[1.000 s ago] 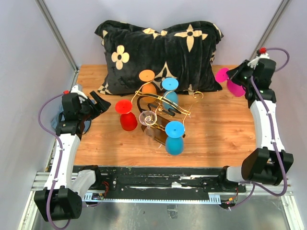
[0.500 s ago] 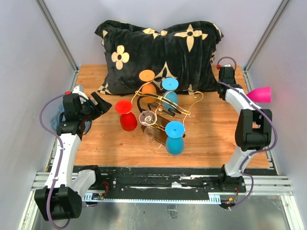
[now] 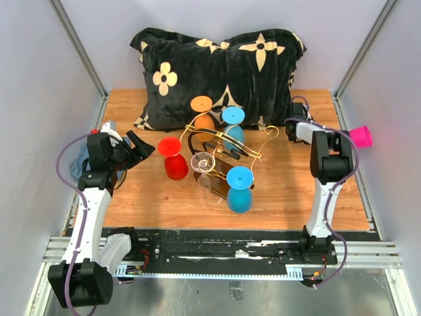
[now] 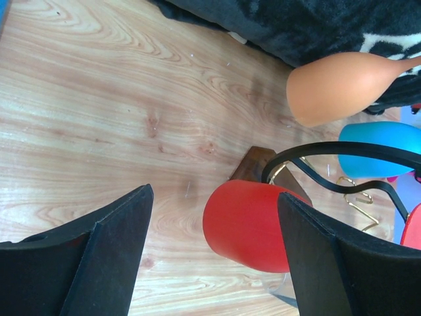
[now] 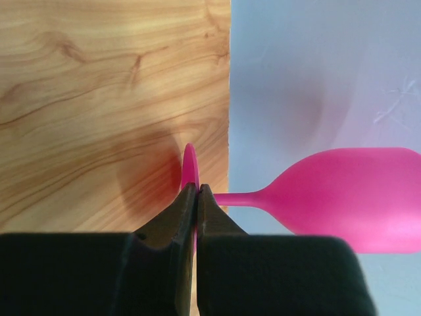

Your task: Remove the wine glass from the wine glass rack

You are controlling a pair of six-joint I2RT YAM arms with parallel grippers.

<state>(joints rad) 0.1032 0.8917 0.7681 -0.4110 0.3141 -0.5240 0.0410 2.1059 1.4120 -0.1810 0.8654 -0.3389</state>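
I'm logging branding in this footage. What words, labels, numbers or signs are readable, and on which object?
None: no readable text in any view.
The black pillow bears only cream flower and star motifs, no letters.
The wine glass rack and the pink wine glass show no print.
Parts on the base rail are too small to read.

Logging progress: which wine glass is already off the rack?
The pink wine glass, pinched by its foot in the right gripper; all the others are at the wine glass rack.
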